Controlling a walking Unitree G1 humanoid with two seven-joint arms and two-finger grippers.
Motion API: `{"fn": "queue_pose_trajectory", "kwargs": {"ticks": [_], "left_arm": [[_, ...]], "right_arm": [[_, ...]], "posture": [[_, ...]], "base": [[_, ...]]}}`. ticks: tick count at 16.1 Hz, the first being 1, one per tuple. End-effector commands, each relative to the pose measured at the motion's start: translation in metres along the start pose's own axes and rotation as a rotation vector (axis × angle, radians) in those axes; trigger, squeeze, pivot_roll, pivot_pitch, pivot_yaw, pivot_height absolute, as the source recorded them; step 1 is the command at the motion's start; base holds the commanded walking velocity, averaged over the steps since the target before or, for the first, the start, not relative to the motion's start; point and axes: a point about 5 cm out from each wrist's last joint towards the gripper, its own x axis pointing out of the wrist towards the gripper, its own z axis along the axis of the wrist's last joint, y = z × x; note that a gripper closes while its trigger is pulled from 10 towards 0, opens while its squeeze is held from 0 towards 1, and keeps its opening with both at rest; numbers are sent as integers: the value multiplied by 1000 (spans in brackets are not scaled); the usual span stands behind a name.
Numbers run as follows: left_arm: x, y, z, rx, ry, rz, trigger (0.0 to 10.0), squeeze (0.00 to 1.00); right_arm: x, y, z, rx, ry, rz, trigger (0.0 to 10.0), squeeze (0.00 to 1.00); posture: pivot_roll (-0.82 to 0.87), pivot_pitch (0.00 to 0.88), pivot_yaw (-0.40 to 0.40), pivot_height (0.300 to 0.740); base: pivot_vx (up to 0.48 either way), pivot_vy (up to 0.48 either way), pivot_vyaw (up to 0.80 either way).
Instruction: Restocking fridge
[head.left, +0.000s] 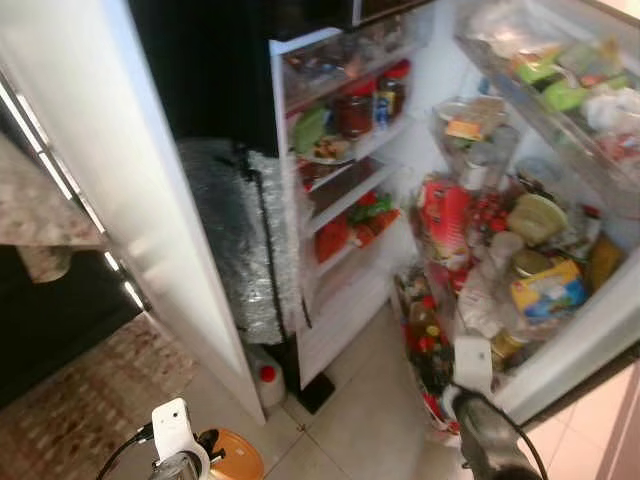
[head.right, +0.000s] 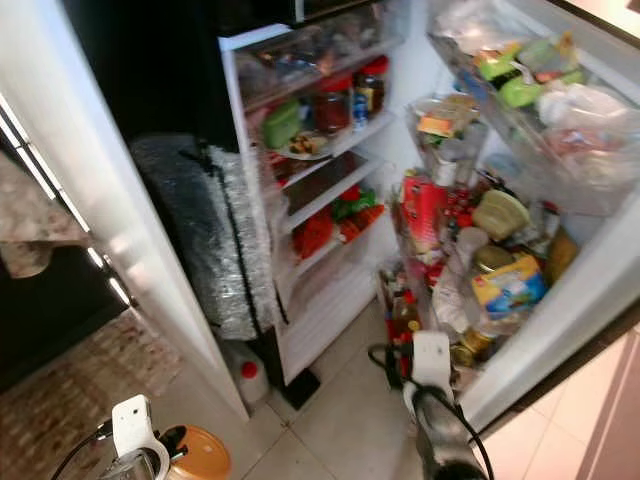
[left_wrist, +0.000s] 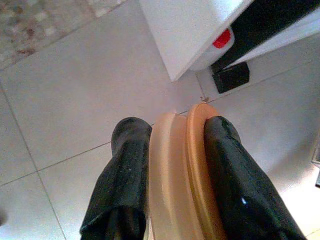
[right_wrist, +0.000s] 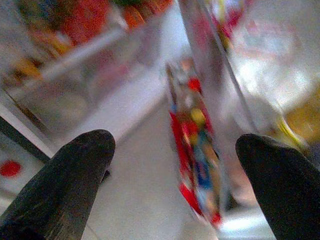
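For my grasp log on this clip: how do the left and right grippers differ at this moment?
The left gripper is shut on an orange disc-shaped container, pinching it edge-on; the right gripper is open, fingers wide apart, holding nothing. The left hangs low over the tiled floor outside the fridge; the right points toward the packed door shelves of the open fridge. Both have two black fingers.

fridge (head.left: 345, 290) ahead — door shelves (head.left: 520, 260) right, jug (head.left: 265, 385) below
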Motion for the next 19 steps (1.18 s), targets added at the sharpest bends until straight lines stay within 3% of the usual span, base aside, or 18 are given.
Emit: {"fn": "queue_pose_trajectory", "kwargs": {"ticks": [1, 5, 9, 14, 19], "left_arm": [[-1, 9, -1, 8, 13, 22, 10000, 0], [-1, 10, -2, 12, 13, 23, 10000, 0], [-1, 11, -3, 17, 16, 23, 10000, 0], [-1, 11, -4, 18, 20, 24, 10000, 0], [-1, 11, -4, 25, 23, 21, 10000, 0]], "right_arm": [[2, 4, 7, 8, -36, 14, 10000, 0], [6, -1, 30, -14, -155, -15, 10000, 0], [8, -19, 50, -32, -242, -140, 10000, 0], [7, -31, 56, -47, -267, -212, 10000, 0], [3, -53, 57, -46, -263, -317, 10000, 0]], "posture": [[21, 0, 6, 740], [17, 0, 8, 740], [17, 0, 9, 740], [18, 0, 9, 740], [18, 0, 9, 740]], "base": [[0, 0, 0], [0, 0, 0], [0, 0, 0], [0, 0, 0], [0, 0, 0]]}}
